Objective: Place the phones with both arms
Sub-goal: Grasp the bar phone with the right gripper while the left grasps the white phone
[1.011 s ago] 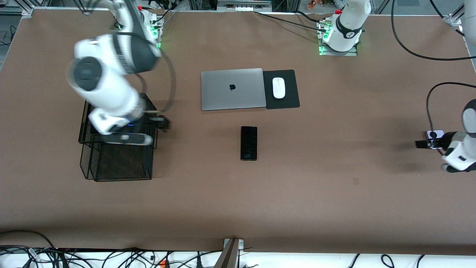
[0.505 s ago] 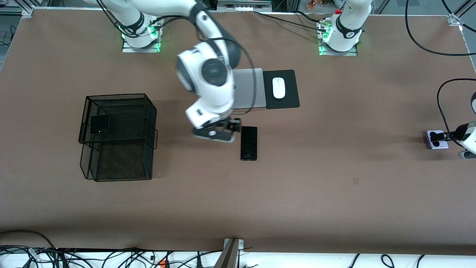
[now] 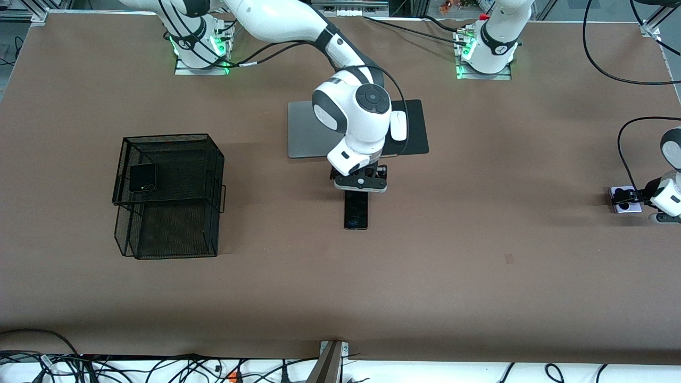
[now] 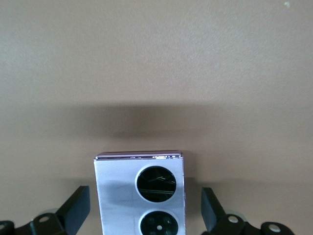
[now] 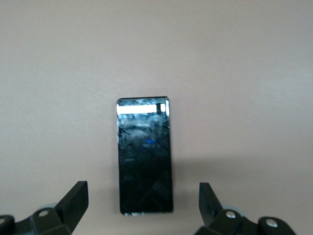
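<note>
The long slim black phone (image 3: 356, 213) lies flat near the table's middle. My right gripper (image 3: 359, 185) hangs open over the phone's end nearest the laptop. In the right wrist view the phone (image 5: 145, 156) lies between the spread fingers of the right gripper (image 5: 142, 196), untouched. The lilac-white phone (image 3: 625, 209) with two round black lenses lies at the left arm's end of the table. My left gripper (image 3: 628, 199) is low over it and open. In the left wrist view the left gripper (image 4: 144, 203) has a finger on either side of the phone (image 4: 115, 196), with a gap on both. The small squarish black phone (image 3: 143, 177) rests on top of the black mesh rack (image 3: 170, 234).
A silver laptop (image 3: 306, 130) lies shut toward the robots' bases. Beside it are a black mouse pad (image 3: 416, 130) and a white mouse (image 3: 399, 128), partly covered by the right arm. Cables run along the table's front edge.
The right arm has swung from over the mesh rack to over the slim black phone, leaving the small black phone on the rack. The left gripper has shifted slightly by the lilac-white phone.
</note>
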Tool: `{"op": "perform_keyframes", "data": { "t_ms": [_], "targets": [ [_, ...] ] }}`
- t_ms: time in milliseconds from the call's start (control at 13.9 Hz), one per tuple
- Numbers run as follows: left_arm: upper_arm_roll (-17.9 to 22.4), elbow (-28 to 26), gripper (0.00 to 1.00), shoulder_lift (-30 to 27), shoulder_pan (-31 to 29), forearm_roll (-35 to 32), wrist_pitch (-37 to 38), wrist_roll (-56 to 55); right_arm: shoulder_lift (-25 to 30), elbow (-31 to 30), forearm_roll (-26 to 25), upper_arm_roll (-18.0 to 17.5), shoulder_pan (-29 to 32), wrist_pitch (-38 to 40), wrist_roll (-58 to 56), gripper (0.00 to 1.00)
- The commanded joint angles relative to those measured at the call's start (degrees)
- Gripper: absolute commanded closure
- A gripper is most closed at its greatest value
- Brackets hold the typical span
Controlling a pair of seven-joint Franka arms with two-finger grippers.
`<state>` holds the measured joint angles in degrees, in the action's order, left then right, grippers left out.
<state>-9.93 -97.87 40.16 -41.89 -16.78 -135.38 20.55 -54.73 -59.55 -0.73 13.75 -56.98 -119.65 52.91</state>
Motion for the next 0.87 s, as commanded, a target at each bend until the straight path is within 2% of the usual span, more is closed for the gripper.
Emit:
{"op": "perform_keyframes", "data": {
  "t_ms": [0,217,505,722,794],
  "targets": [
    [-0.88,-0.13,0.0,0.35,-0.99,-0.45,-0.5,1.15,-3.28,2.68,-1.03,0.67,-0.23,-3.74,-0.96,0.0],
    [-0.88,-0.13,0.0,0.62,-1.35,-0.36,-0.58,1.15,-3.89,2.16,-0.77,0.49,1.08,-5.16,-8.26,0.0],
    [-0.88,-0.04,0.0,1.58,-1.44,-0.36,-1.72,1.15,-6.96,1.72,-0.06,0.4,1.61,-11.3,-5.91,0.0],
    [-0.88,0.05,0.0,2.02,-1.44,-0.36,-1.82,1.76,-8.29,1.63,-0.15,0.4,1.61,-12.45,-4.66,0.0],
    [-0.88,0.05,0.18,2.02,-1.44,-0.36,-1.82,2.55,-8.38,1.45,-0.15,0.4,1.61,-12.45,-4.66,0.0]
  ]
}}
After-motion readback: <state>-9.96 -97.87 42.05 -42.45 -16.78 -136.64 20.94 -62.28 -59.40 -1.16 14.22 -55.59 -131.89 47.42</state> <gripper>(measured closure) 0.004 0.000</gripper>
